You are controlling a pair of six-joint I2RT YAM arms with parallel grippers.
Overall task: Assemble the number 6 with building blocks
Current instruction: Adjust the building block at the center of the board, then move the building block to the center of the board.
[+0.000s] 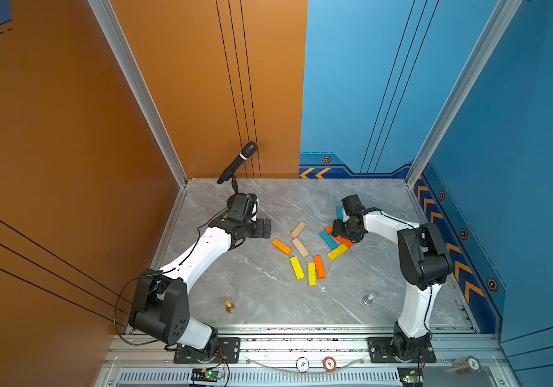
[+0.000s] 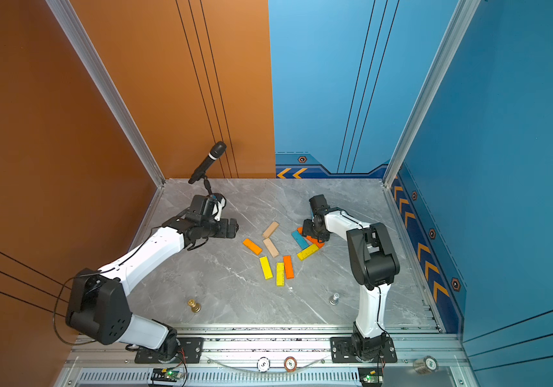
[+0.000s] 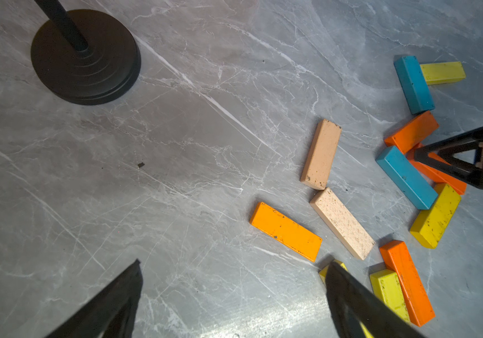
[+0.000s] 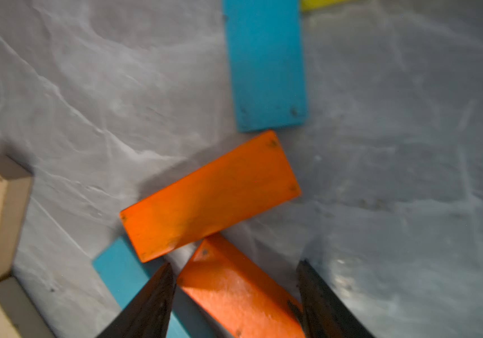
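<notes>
The building blocks lie loose in the middle of the grey table (image 1: 251, 301). They include orange blocks (image 1: 281, 246), two pale wood ones (image 1: 298, 229) (image 1: 300, 247), yellow ones (image 1: 297, 267) (image 1: 337, 251) and a blue one (image 1: 328, 240). My right gripper (image 4: 236, 264) is low over the right-hand cluster. Its fingers are on either side of an orange block (image 4: 234, 292), which lies slantwise between them and over a blue block (image 4: 117, 269). My left gripper (image 3: 234, 263) hovers wide open and empty, left of the blocks (image 1: 266, 228).
A microphone (image 1: 237, 162) on a round black base (image 3: 85, 55) stands at the back left behind my left arm. A gold chess piece (image 1: 229, 306) and a silver one (image 1: 369, 298) sit near the front edge. Walls close in three sides.
</notes>
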